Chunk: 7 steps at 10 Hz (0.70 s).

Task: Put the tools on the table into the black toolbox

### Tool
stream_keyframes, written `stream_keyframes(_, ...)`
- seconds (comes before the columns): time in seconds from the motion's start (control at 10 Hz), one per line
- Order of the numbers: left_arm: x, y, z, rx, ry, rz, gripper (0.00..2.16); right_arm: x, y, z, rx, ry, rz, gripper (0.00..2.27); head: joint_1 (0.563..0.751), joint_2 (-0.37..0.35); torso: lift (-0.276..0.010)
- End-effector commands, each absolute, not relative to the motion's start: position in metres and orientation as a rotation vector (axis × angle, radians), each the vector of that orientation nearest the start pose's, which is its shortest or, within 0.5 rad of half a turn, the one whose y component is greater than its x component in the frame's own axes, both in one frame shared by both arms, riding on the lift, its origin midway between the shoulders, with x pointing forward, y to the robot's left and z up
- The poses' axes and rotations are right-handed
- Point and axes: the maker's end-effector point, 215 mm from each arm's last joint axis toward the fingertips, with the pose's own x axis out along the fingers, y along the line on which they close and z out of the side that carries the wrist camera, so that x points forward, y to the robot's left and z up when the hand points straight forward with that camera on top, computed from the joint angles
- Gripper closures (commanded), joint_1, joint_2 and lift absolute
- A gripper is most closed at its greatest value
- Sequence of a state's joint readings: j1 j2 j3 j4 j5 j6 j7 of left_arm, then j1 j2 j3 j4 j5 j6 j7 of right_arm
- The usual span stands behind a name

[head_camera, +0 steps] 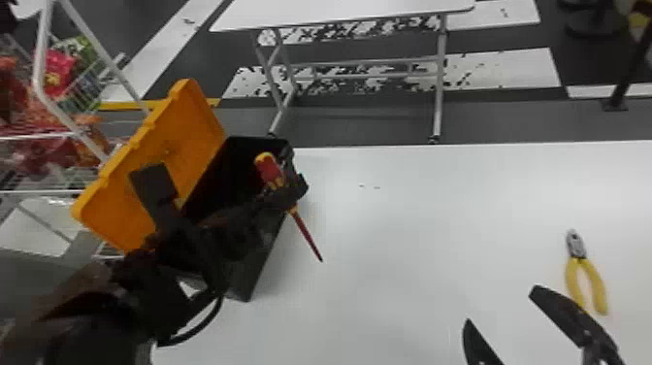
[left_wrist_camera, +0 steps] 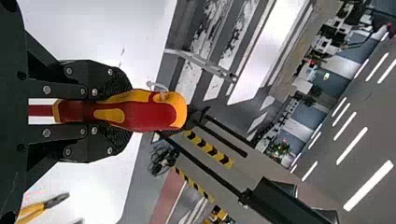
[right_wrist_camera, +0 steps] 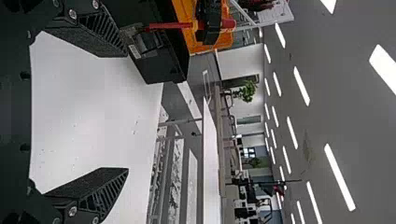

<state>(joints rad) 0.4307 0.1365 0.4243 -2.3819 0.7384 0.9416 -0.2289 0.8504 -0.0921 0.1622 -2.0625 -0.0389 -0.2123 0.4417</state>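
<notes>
Black left arm (head_camera: 102, 325) fills the head view's lower left corner, its gripper (head_camera: 286, 191) holding the red-and-yellow screwdriver (head_camera: 294, 212) at the rim of the open toolbox (head_camera: 254, 269), shaft slanting out over the desk (head_camera: 412, 218). Pliers (head_camera: 577, 260) lie just beyond the right gripper (head_camera: 502, 306); they should be compact but fairly heavy, best taken across the closed part near the pivot, since the handles may swing.

Left wrist view: the fingers (left_wrist_camera: 116, 81) are closed on the screwdriver's handle. It looks stiff, light and grippy; that thick grip is the right hold, though the long shaft could catch the rim.

Right wrist view: the fingers (right_wrist_camera: 88, 186) stand wide apart, nothing between them.
</notes>
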Motion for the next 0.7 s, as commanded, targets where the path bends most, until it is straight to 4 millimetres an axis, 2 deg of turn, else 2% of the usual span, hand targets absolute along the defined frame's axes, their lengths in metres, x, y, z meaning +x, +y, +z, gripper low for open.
stream_keyframes(0.0, 0.431, 0.291, -0.301, -0.337, 0.342, -0.218, 2.13, 0.277, -0.067, -0.393, 0.116, 0.142, 0.602, 0.16, 0.695, 0.308, -0.075)
stream_keyframes(0.2, 0.444, 0.329, -0.285, -0.223, 0.276, -0.131, 2.13, 0.276, -0.069, -0.396, 0.116, 0.150, 0.600, 0.17, 0.695, 0.350, -0.075)
stream_keyframes(0.4, 0.456, 0.369, -0.268, -0.108, 0.187, -0.029, 2.13, 0.276, -0.069, -0.396, 0.116, 0.150, 0.600, 0.17, 0.695, 0.350, -0.075)
stream_keyframes(0.6, 0.464, 0.400, -0.269, -0.005, 0.144, 0.055, 2.13, 0.275, -0.069, -0.397, 0.117, 0.152, 0.599, 0.17, 0.695, 0.350, -0.075)
